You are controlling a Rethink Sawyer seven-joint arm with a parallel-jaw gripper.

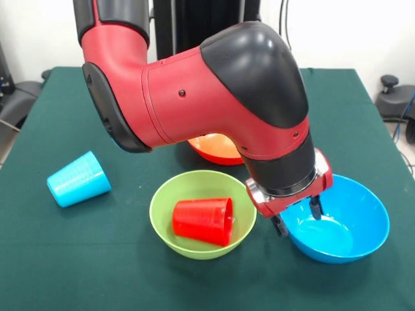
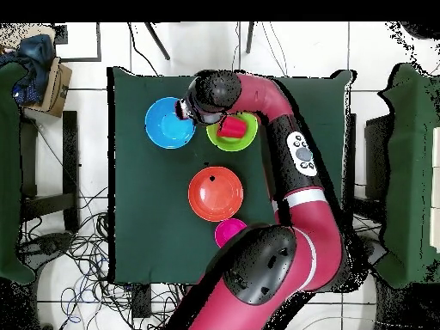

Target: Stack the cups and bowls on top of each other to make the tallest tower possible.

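Cups and bowls lie scattered on the green table, none stacked into a tower yet. Nearest in the front view, the lime green bowl sits upright with the red cup lying on its side inside it, mouth toward the picture's right. Just beside it on the right, the blue bowl stands upright. The gripper hangs over the blue bowl's near-left rim, its dark fingers fully open, one tip inside the bowl and the other outside the wall; whether they touch the rim I cannot tell, and they grasp nothing visibly. Off to the left, well apart, the light blue cup lies on its side on the cloth. Farther back, the orange bowl shows partly behind the red and black arm. From overhead, a small pink-red bowl sits just beside the orange one, partly under the arm
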